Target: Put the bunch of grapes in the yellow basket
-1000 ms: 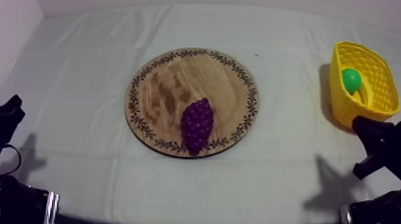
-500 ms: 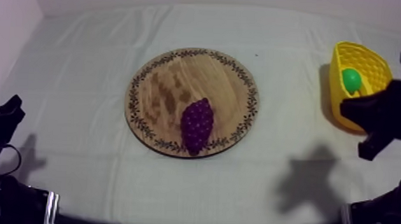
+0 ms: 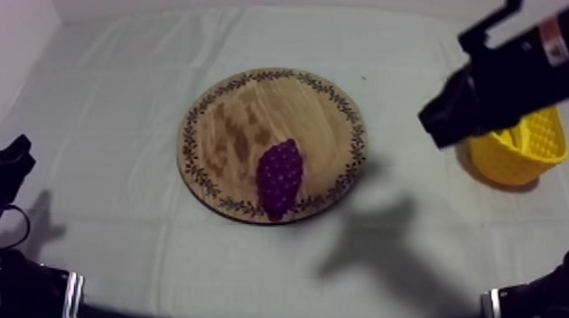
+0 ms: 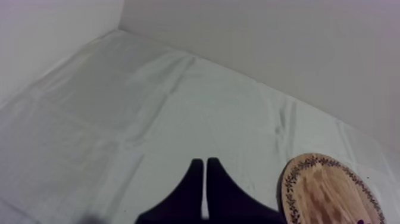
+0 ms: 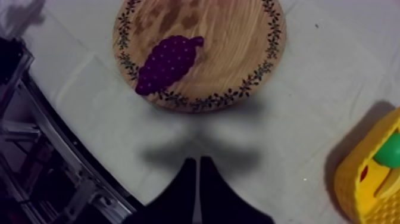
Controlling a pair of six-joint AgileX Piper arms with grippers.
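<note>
The purple bunch of grapes (image 3: 279,176) lies on the near part of the round wooden board (image 3: 245,105) in the middle of the table. My right gripper (image 3: 437,121) hangs high over the cloth between the board and the yellow basket (image 3: 523,151); its arm covers part of the basket. In the right wrist view its fingers (image 5: 193,164) lie together as a wedge, shut on nothing, with the grapes (image 5: 166,61) on the board (image 5: 238,36) ahead and the basket (image 5: 363,179) to one side. My left gripper (image 3: 13,156) rests low at the left, shut (image 4: 202,165), well away from the board.
A green fruit (image 5: 390,149) sits inside the basket. The right arm's shadow (image 3: 367,240) falls on the cloth in front of the board. A metal frame (image 5: 41,155) runs along the table's near edge. A wall (image 4: 268,42) stands behind the table.
My right arm has risen from its low rest at the right and swung up and inward, now over the basket's left side. Its shadow has moved toward the board. Grapes and left arm are still.
</note>
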